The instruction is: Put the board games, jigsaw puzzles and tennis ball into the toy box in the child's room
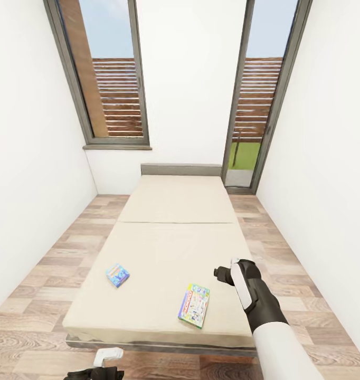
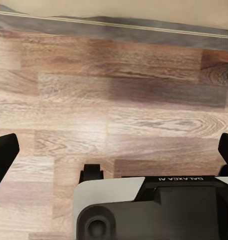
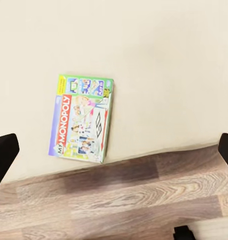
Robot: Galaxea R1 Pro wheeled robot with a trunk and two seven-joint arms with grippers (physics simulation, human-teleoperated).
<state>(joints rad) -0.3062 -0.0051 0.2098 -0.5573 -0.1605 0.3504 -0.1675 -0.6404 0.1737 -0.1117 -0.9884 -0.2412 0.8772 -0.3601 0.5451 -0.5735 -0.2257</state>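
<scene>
The left gripper (image 2: 114,150) hangs low over the plank floor (image 2: 119,100) at the foot of the bed (image 1: 164,248), jaws spread wide and empty. On the bed the light-blue game (image 1: 117,275) lies to the left and the Monopoly box (image 1: 194,305) flat near the foot edge. The right gripper (image 3: 114,145), also wide open and empty, hovers just right of the Monopoly box. To grasp it well, I would centre it over the box and close across the narrow width.

The right arm reaches forward, its right gripper (image 1: 222,275) raised with jaws spread wide. The left gripper (image 1: 98,369) hangs low, jaws also apart.
</scene>
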